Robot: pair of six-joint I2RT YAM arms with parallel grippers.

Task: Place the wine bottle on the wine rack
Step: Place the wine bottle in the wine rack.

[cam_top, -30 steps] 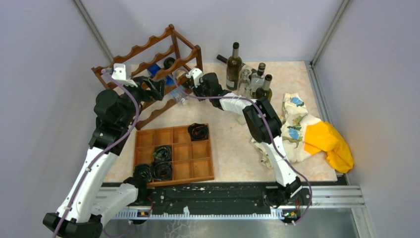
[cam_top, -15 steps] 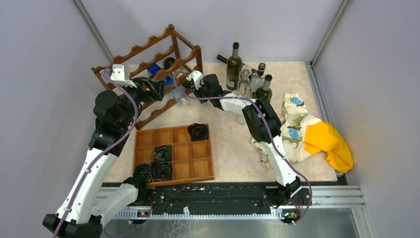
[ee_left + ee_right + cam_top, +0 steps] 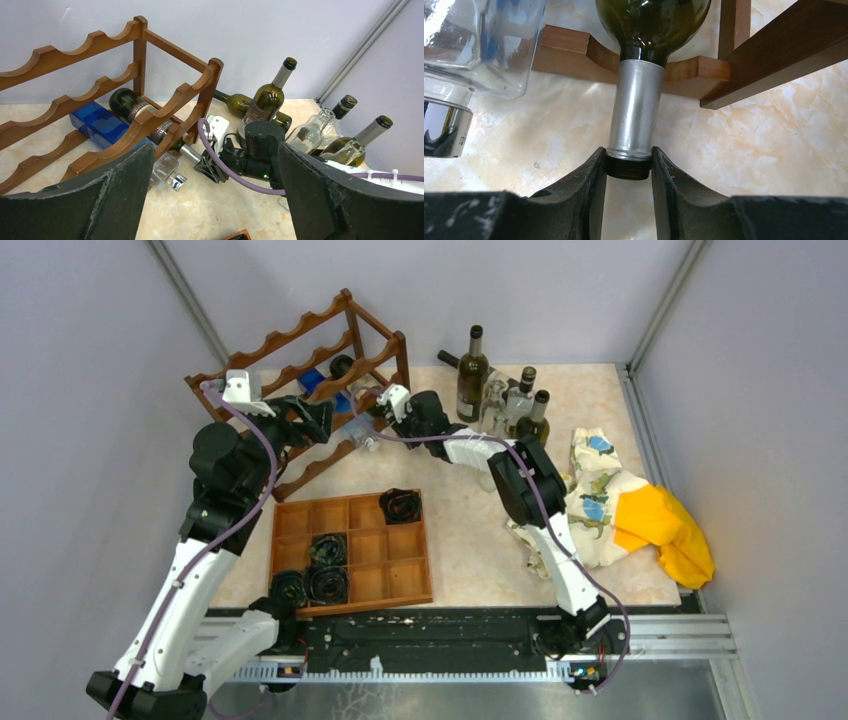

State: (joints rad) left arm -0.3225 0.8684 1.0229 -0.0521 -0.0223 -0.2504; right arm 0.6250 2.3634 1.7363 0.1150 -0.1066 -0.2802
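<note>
Right gripper [image 3: 628, 162] clamps the mouth of the wine bottle [image 3: 636, 100], centre frame; best push straight along the wine rack [image 3: 774, 55] cradle, then release gently. Left gripper [image 3: 215, 175] gapes open.

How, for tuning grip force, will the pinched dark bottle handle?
Likely slippery: the right gripper closes its jaws on just the smooth lip of the wine bottle. Probably won't roll: its shoulder sits in a scallop of the wine rack. Glass, so fragile.
</note>
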